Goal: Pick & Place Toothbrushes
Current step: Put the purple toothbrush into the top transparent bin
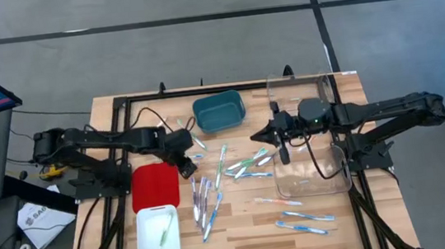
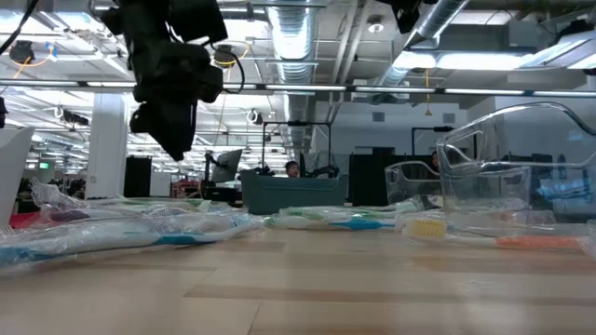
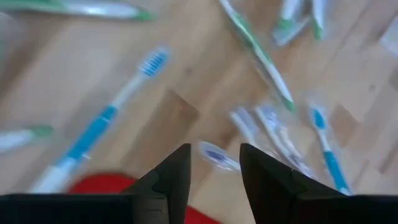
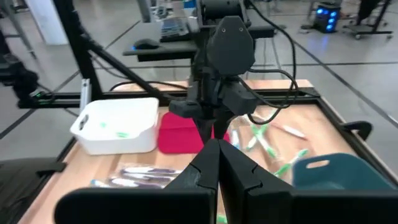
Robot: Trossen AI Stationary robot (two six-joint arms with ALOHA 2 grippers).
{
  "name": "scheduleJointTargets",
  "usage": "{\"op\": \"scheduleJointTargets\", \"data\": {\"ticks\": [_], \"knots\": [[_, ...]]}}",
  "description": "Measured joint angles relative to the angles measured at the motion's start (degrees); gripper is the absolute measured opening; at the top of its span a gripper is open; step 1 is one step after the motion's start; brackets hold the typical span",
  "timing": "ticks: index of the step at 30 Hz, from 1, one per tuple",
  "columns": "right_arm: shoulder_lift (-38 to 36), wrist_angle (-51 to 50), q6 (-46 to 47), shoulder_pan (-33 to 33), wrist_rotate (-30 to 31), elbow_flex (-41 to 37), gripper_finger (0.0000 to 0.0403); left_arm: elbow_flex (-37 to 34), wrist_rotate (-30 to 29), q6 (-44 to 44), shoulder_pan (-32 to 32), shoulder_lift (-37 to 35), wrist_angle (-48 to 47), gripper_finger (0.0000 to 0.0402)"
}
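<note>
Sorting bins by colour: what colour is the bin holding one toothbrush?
White bin, with a green toothbrush inside; the high view shows it best.

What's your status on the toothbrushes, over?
Left gripper open, empty, above toothbrushes. Right gripper shut, empty, waiting. One brush in white bin. Nothing blocking.

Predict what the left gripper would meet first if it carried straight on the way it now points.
Probably the purple toothbrush head lying between the open jaws of the left gripper, with bare wooden table around it; depth is unclear.

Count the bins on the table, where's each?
3: teal bin at the back, white bin on the left, clear bin on the right under the right arm.
</note>
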Motion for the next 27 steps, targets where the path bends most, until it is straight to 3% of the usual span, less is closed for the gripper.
{"op": "scheduleJointTargets", "data": {"ticks": [7,13,21,27], "knots": [[0.0,-0.3,0.0,2.8,0.0,0.0,0.0,0.0,0.1,-3.2,-6.1,0.0,0.6,0.0131],[-0.4,-0.1,-0.5,2.8,0.0,0.0,0.0,0.0,-0.3,-4.3,-7.0,0.0,1.0,0.0131],[-0.4,-0.2,-0.6,2.7,0.0,0.0,0.0,0.0,2.4,-14.9,-9.5,0.0,1.1,0.0131],[-0.4,-0.2,-0.6,2.7,0.0,0.0,0.0,0.0,3.2,-16.9,-11.3,0.9,1.3,0.0131]]}}
